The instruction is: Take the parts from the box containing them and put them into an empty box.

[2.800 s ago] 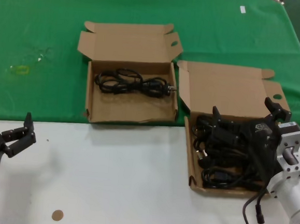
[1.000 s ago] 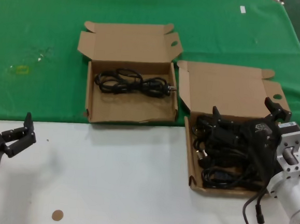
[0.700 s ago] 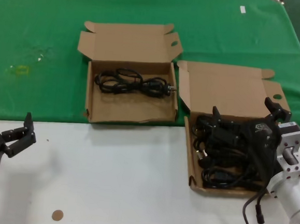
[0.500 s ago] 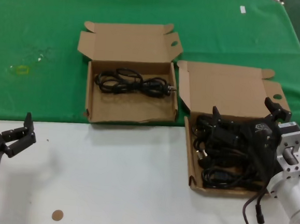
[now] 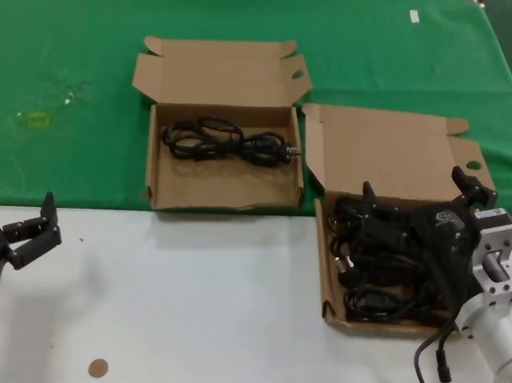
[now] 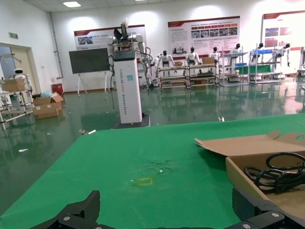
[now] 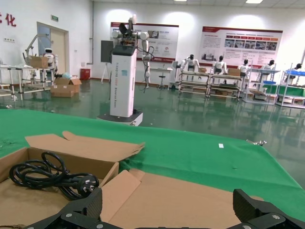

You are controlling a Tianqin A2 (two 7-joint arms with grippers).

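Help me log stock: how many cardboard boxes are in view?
2: one box on the green cloth holding a single cord, the other box to its right, full of cords.

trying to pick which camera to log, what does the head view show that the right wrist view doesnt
Only the head view shows the pile of black power cords in the right box, with the right hand open over it, the left hand open over the white table, and a small brown disc.

Of the two, only the right wrist view shows the hall beyond: a white robot stand and shelving.

Both show the left box holding one coiled cord and the green cloth.
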